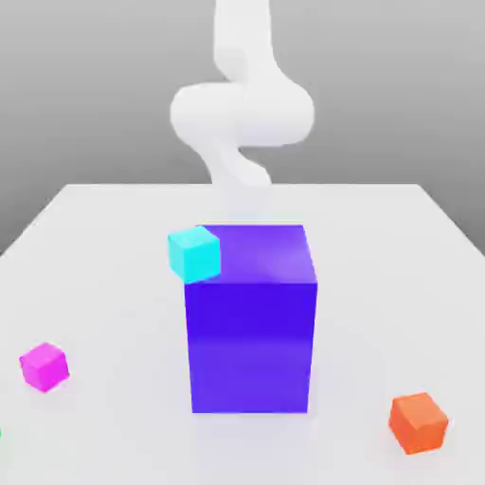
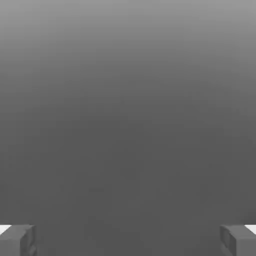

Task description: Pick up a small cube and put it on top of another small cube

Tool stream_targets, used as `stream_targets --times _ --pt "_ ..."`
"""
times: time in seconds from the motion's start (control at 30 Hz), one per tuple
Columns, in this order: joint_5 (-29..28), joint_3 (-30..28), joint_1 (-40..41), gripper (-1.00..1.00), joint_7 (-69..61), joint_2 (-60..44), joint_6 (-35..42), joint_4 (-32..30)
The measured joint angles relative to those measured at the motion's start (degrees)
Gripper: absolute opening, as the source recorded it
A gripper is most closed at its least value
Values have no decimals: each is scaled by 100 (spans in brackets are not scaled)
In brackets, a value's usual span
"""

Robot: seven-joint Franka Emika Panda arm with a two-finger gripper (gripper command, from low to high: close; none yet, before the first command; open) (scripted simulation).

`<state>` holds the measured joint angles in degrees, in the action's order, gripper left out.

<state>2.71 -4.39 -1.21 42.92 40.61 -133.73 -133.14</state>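
The arm [image 1: 242, 104] rises white at the back of the table [image 1: 95, 284], behind the big blue-violet block [image 1: 251, 322]. In the hand view the gripper [image 2: 128, 240] is spread wide — fingers [image 2: 17, 240] far apart, nothing between them. The small pink cube [image 1: 44, 367] sits on the table toward the exterior view's left, well apart from the block. A cyan cube [image 1: 195, 253] sits at the block's upper corner — an orange cube [image 1: 418, 422] lies toward the right.
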Motion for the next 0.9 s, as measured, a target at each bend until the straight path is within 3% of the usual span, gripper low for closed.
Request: stream_targets --times 0.33,0.6,0.73,0.9 --pt "1219 -1597 -294 0 -1266 -2131 -775 -546" --pt "2098 -2362 17 0 -2206 -3794 -1392 -978" --pt "2212 -2537 395 0 -2446 -4510 -1779 -1221" --pt "1836 -2988 638 0 -2370 -5206 -2362 -1555"
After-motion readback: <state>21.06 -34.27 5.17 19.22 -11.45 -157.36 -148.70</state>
